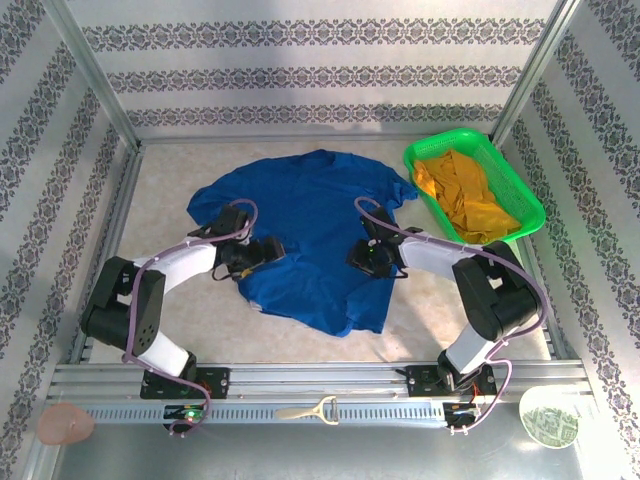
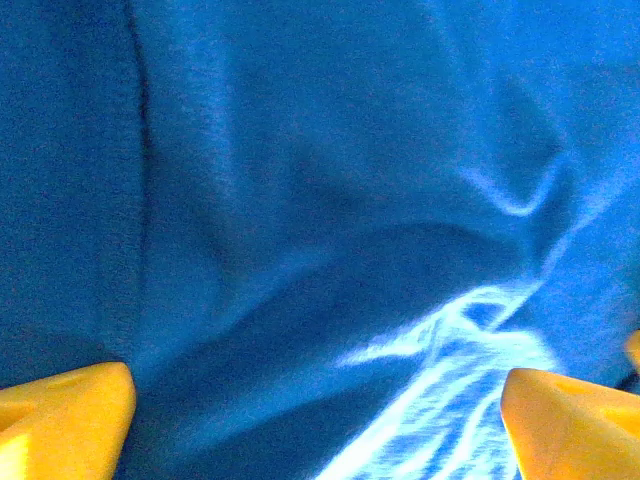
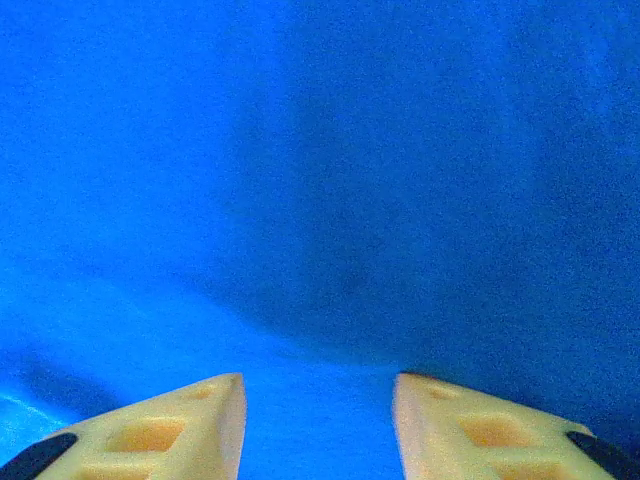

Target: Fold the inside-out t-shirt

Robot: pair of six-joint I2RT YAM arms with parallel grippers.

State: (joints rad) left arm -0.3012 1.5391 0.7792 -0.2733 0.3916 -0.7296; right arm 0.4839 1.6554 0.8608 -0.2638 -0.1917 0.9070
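T-shirt (image 1: 310, 210) is seen spread roughly flat at centre frame on the counter (image 1: 440, 310), hem rumpled twd lower centre; prob. laid open so a fold can be started. Left arm (image 1: 185, 262) is set over its left edge, jaws wide apart, nothing clamped. Right arm (image 1: 440, 255) is set over the right side, jaws partway apart, no grip made out. Counter: pale, marbled, railed in metal, patterned walls behind. Green basket (image 1: 445, 143) w/ mustard garment (image 1: 465, 195) is parked upper right.
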